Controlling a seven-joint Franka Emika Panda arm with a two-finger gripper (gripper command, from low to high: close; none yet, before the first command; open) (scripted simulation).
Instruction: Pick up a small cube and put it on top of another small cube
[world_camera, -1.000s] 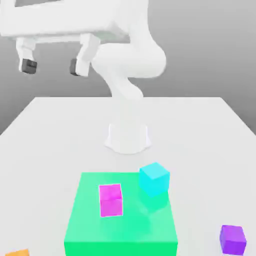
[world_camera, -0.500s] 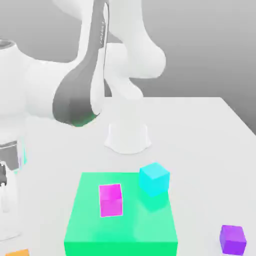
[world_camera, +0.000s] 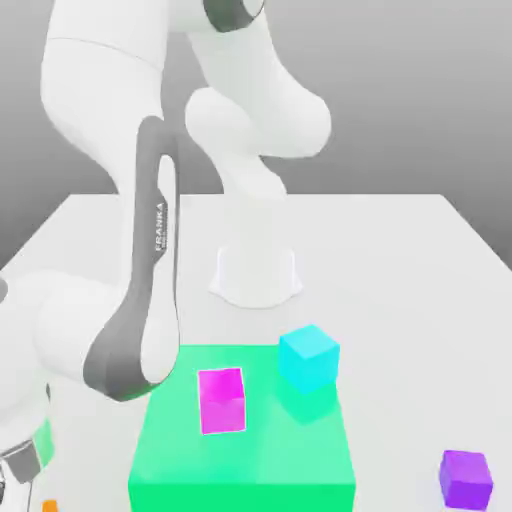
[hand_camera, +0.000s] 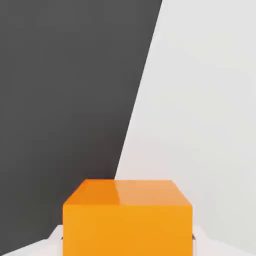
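Observation:
The small orange cube (hand_camera: 127, 220) sits close in front of the hand camera, on the white table right at its edge. In the exterior view a sliver of it (world_camera: 48, 507) shows at the bottom left corner. My gripper (world_camera: 28, 482) is down at that corner, shut on the cube, with pale finger parts on either side of it in the hand view. The small cyan cube (world_camera: 309, 357) stands at the far right corner of the green slab (world_camera: 280, 450), well to the exterior view's right of my gripper.
A magenta cube (world_camera: 222, 400) rests on top of the green slab. A purple cube (world_camera: 466, 478) lies on the table at the lower right. The arm's white base (world_camera: 256, 275) stands mid-table, and its forearm (world_camera: 140, 300) reaches down beside the slab's left side.
The arm swung from high at the upper left down to the table's lower left corner. The gripper, open a second ago, has shut around the orange cube.

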